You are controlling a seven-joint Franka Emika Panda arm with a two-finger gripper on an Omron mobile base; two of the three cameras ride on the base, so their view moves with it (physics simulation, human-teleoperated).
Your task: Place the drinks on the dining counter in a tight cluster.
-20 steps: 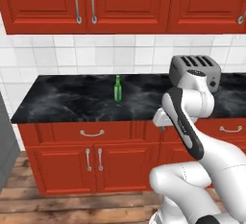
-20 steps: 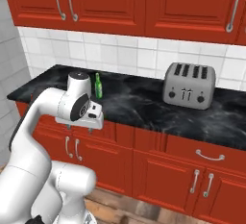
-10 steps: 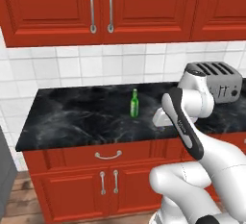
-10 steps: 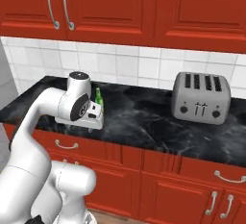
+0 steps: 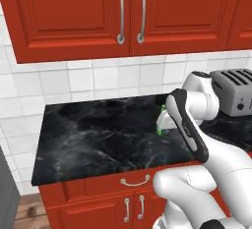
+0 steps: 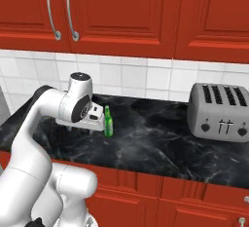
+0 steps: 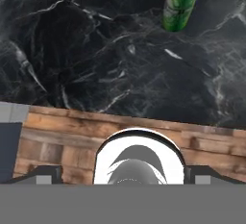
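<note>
So our gripper (image 6: 78, 125) is spread as wide as it goes, and we've got nothing in it and nothing touching it. In the right base view we see it hanging off the wrist just above the black counter (image 6: 160, 145), fingers pointing down. In the hand view the finger tips (image 7: 45, 174) sit far apart at the bottom corners, with the wooden floor (image 7: 62, 136) below them and the counter edge past that.

Compared to a half second back, our whole picture has slid. The cabinets, tiles and toaster all sit differently in both base views, so that's our base driving, not stuff on the counter moving. The arm holds pretty much the same pose in both, and the jaws are just as wide as they were.

The slim green glass bottle (image 6: 108, 121) stands upright on the black counter, just beside the hand on its toaster side, close but not touching as far as we can tell. In the left base view only a sliver of it (image 5: 160, 130) peeks out from behind the forearm. From the hand view the bottle (image 7: 181, 3) is up at the top, off to the right of the gap between the fingers, so it isn't between the jaws.

Further back there's the silver toaster (image 6: 219, 111) well apart from the bottle, then the white tile wall (image 6: 146, 77) and the red wall cabinets (image 6: 121, 11) with silver handles.
</note>
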